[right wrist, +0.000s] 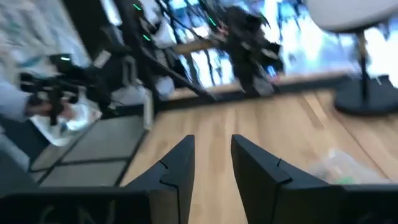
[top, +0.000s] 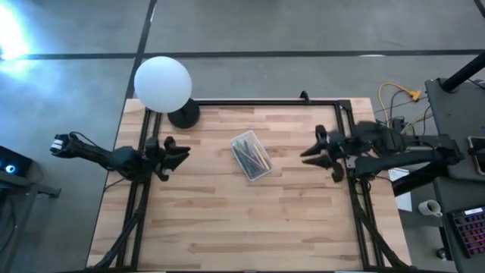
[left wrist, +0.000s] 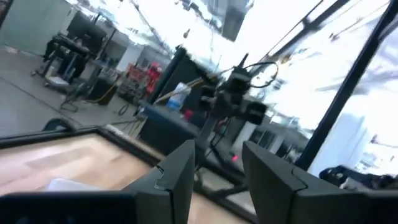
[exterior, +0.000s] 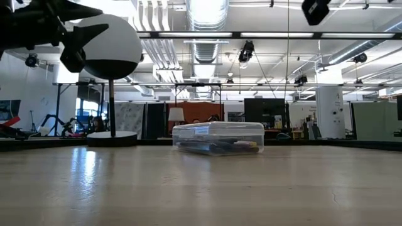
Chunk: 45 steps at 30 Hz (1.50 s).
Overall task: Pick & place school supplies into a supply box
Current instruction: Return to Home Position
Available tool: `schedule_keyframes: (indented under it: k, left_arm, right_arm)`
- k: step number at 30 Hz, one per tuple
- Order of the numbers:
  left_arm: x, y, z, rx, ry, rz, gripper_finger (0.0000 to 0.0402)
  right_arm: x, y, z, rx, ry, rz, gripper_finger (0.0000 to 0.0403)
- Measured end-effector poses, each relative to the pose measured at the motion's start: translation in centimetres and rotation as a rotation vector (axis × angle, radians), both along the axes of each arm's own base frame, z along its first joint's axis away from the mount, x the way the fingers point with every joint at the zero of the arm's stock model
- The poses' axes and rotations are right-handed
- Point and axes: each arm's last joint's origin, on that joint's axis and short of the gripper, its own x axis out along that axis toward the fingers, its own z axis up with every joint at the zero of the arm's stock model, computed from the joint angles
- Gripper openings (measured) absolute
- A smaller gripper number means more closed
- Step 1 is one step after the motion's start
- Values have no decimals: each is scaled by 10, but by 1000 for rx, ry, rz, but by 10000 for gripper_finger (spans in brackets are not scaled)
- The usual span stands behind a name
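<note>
The clear supply box (top: pixel 251 155) lies near the table's middle, resting flat on its base, with several pens and pencils in green, yellow and pink inside; the low view shows the box (exterior: pixel 218 138) closed by a lid. My left gripper (top: pixel 182 154) hovers above the table's left part, open and empty, left of the box. My right gripper (top: pixel 309 155) hovers to the box's right, open and empty. In the left wrist view my left gripper (left wrist: pixel 217 165) has a gap between its fingers, as does my right gripper (right wrist: pixel 212 155) in its own view. No scissors show.
A white round lamp globe (top: pixel 163 83) on a dark stand (top: pixel 183 115) sits at the table's far left corner. A dark frame (top: pixel 265 102) runs along the far edge and both sides. Bare wood (top: pixel 242 220) lies toward the near edge.
</note>
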Motion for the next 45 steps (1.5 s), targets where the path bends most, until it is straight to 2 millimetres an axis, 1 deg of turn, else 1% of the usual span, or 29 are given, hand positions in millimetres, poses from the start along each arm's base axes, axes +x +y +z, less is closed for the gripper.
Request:
schedule_keyframes:
  k: [2,5,7,11,15,19,22,23,25,27,33,34,36,43,45]
  left_arm:
    - [-1,0,5,14,30,5,120]
    - [-2,1,8,77,78,24,120]
    - [-4,1,11,80,62,36,120]
    - [-4,2,13,79,57,37,120]
    - [-4,1,10,83,66,37,120]
    - [-2,1,4,91,96,36,120]
    - [-1,1,0,96,114,35,120]
    - [0,1,-5,101,129,34,120]
    - [0,1,-16,111,176,43,120]
    - [0,1,-24,129,260,33,120]
    - [-6,2,-44,182,459,24,120]
    - [-7,3,-44,183,462,21,120]
    - [-10,3,-39,170,409,22,120]
    - [-22,6,-24,122,225,33,120]
    - [-22,6,-24,122,227,33,120]
  right_arm:
    - [-10,-1,-10,-7,-79,0,98]
    - [-26,-4,-30,15,-194,-30,97]
    - [-35,-5,-45,35,-267,-42,97]
    - [-49,-4,-68,32,-401,-36,98]
    - [-54,-5,-99,25,-381,-58,98]
    - [-53,-5,-122,31,-356,-61,98]
    - [-50,-5,-141,30,-300,-69,98]
    - [-50,-5,-144,29,-279,-64,98]
    - [-49,-5,-150,27,-215,-62,98]
    - [-49,-5,-155,26,-164,-63,98]
    - [-54,-7,-149,24,-238,-77,98]
    - [-55,-8,-148,23,-250,-86,98]
    - [-56,-9,-147,21,-256,-101,98]
    - [-55,-13,-152,17,-207,-149,98]
    - [-55,-13,-152,17,-206,-152,98]
